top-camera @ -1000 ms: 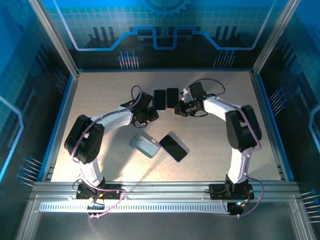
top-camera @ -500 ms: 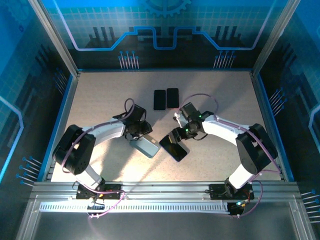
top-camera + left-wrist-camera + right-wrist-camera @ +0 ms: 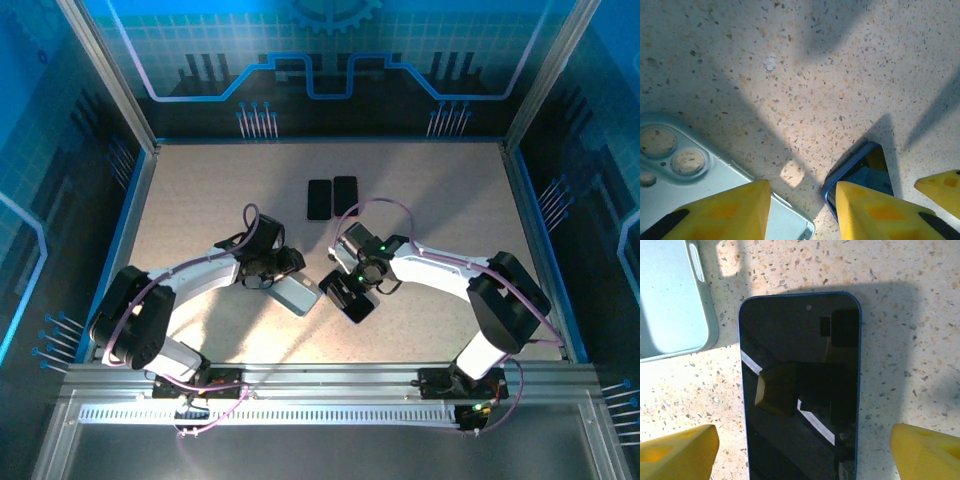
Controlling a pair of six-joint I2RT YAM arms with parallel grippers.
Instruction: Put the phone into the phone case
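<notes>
Right end effector (image 3: 800, 452) is wide open, low over the phone (image 3: 800, 365), with one finger off each long edge and neither touching it. The phone lies screen up near the middle of the bench (image 3: 200, 200), outside the case (image 3: 296, 294). The pale blue-green case lies flat just left of it, bare bench between them. Left end effector (image 3: 802, 192) is partly open over that gap, holding nothing. Two dark slabs (image 3: 332, 197) at far centre could be phones or cases, can't tell from above.
</notes>
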